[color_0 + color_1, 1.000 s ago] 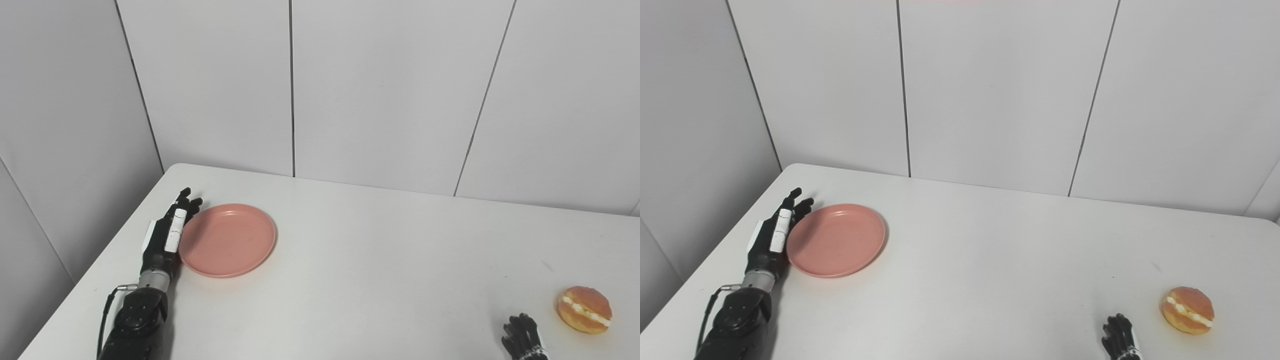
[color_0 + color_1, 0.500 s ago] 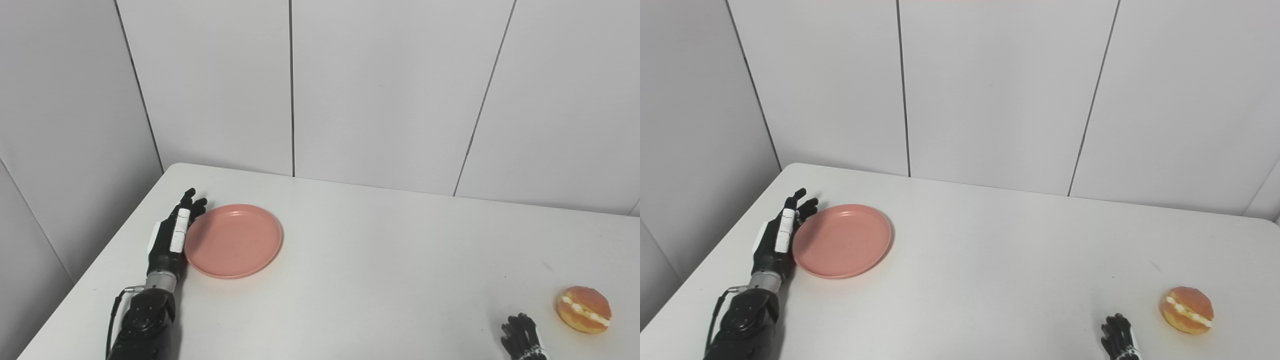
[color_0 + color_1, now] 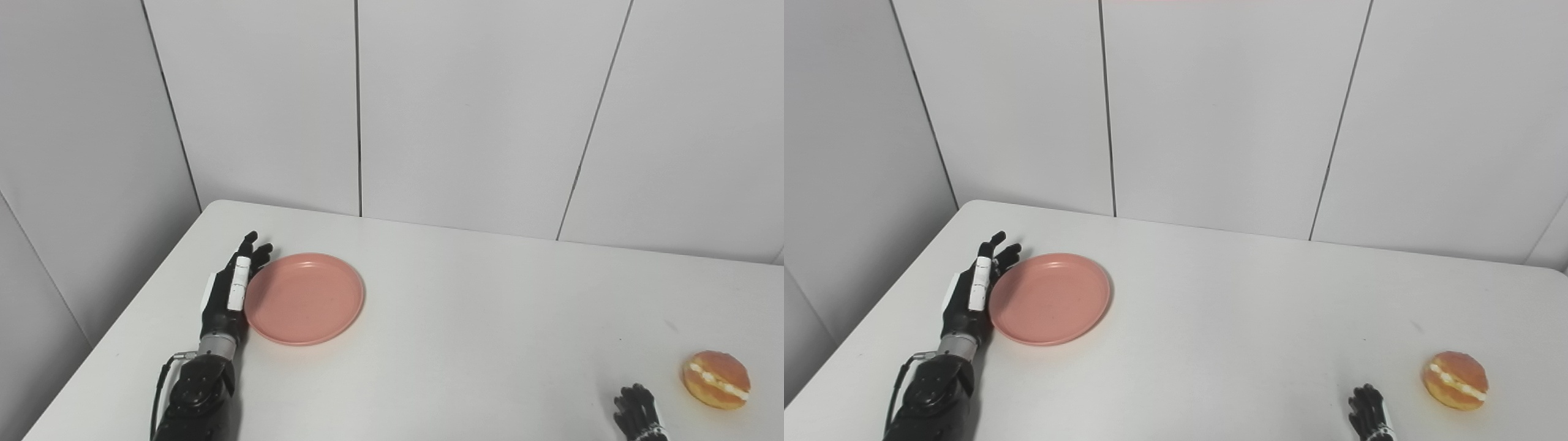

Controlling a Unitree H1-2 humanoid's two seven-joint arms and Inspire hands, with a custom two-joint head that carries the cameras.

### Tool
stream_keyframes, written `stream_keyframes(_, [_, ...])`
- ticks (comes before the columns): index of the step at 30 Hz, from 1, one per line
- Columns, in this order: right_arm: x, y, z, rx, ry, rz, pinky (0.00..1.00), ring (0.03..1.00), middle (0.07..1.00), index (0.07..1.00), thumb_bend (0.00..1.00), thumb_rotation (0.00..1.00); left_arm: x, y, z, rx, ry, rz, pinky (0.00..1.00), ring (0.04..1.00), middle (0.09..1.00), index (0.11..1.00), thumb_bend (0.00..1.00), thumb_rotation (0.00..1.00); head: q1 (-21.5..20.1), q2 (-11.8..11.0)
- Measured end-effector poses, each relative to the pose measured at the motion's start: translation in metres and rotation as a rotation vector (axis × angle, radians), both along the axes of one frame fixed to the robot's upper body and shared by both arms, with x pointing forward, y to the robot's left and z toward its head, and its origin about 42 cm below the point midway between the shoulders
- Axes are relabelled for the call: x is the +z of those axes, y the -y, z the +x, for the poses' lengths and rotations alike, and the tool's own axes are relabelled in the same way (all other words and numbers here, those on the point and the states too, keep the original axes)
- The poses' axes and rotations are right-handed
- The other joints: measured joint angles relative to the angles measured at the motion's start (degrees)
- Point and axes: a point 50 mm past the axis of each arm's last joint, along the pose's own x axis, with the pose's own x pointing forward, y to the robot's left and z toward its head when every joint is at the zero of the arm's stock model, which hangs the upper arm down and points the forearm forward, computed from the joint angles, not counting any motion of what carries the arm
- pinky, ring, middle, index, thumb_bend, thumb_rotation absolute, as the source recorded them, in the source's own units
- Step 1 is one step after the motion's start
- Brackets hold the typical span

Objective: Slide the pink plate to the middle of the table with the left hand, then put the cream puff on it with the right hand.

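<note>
Two task items lie on the white table: a round pink plate, flat and rim-up with no long axis, in the left half w/ bare tabletop to its right, and a cream puff near the right front edge, its cream seam running back-left to front-right, slightly tilted. Left hand is flat, fingers straight and pressed together, pointing away from the robot, its side touching the plate's left rim. Right hand sits at the bottom edge, just left of the puff, apart from it; fingers look curled, but cannot tell if closed.

White table, pale panelled walls.
</note>
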Motion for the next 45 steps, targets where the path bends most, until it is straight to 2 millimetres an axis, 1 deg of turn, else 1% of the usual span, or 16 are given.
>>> stream_keyframes(9, [0.0, 0.0, 0.0, 0.006, 0.007, -0.034, 0.98, 0.974, 0.977, 0.996, 0.92, 1.0, -0.001, 0.019, 0.001, -0.017, -0.005, -0.011, 0.87, 0.861, 0.828, 0.897, 0.89, 0.98, -0.3, 0.3])
stream_keyframes(20, [0.0, -0.001, -0.001, 0.005, 0.023, -0.072, 0.99, 0.984, 0.979, 0.993, 0.93, 1.0, -0.002, 0.029, 0.002, -0.033, -0.014, -0.024, 0.87, 0.873, 0.838, 0.9, 0.91, 0.97, -1.0, 0.5])
stream_keyframes(23, [0.0, 0.0, -0.002, 0.004, 0.026, -0.08, 0.98, 0.981, 0.977, 0.992, 0.93, 1.0, -0.002, 0.035, 0.002, -0.038, -0.012, -0.039, 0.83, 0.861, 0.829, 0.895, 0.91, 0.95, -1.1, 0.5])
stream_keyframes(27, [0.0, -0.001, -0.002, 0.002, 0.032, -0.09, 0.97, 0.979, 0.978, 0.991, 0.92, 1.0, -0.002, 0.043, 0.002, -0.055, -0.013, -0.039, 0.87, 0.863, 0.822, 0.891, 0.91, 0.97, -1.1, 0.6])
stream_keyframes(30, [-0.001, -0.001, -0.002, 0.0, 0.032, -0.095, 0.97, 0.979, 0.976, 0.991, 0.93, 1.0, -0.003, 0.048, 0.003, -0.068, -0.014, -0.034, 0.9, 0.872, 0.83, 0.888, 0.87, 0.96, -1.2, 0.6])
stream_keyframes(33, [-0.001, -0.001, -0.002, 0.0, 0.033, -0.106, 0.97, 0.977, 0.975, 0.991, 0.92, 1.0, -0.003, 0.054, 0.003, -0.082, -0.016, -0.032, 0.9, 0.873, 0.83, 0.887, 0.87, 0.95, -1.4, 0.6])
stream_keyframes(36, [-0.001, -0.001, -0.002, -0.002, 0.034, -0.115, 0.96, 0.971, 0.97, 0.989, 0.93, 1.0, -0.004, 0.061, 0.003, -0.094, -0.016, -0.038, 0.88, 0.87, 0.831, 0.885, 0.89, 0.96, -1.8, 0.7])
stream_keyframes(42, [-0.001, -0.002, -0.002, -0.003, 0.035, -0.12, 0.96, 0.971, 0.972, 0.991, 0.93, 1.0, -0.004, 0.08, 0.004, -0.13, -0.016, -0.035, 0.87, 0.871, 0.835, 0.889, 0.89, 0.97, -2.0, 0.8])
stream_keyframes(45, [-0.001, -0.003, -0.002, -0.003, 0.036, -0.122, 0.95, 0.966, 0.97, 0.99, 0.93, 1.0, -0.005, 0.09, 0.005, -0.146, -0.015, -0.045, 0.86, 0.868, 0.83, 0.885, 0.89, 0.97, -2.9, 1.0])
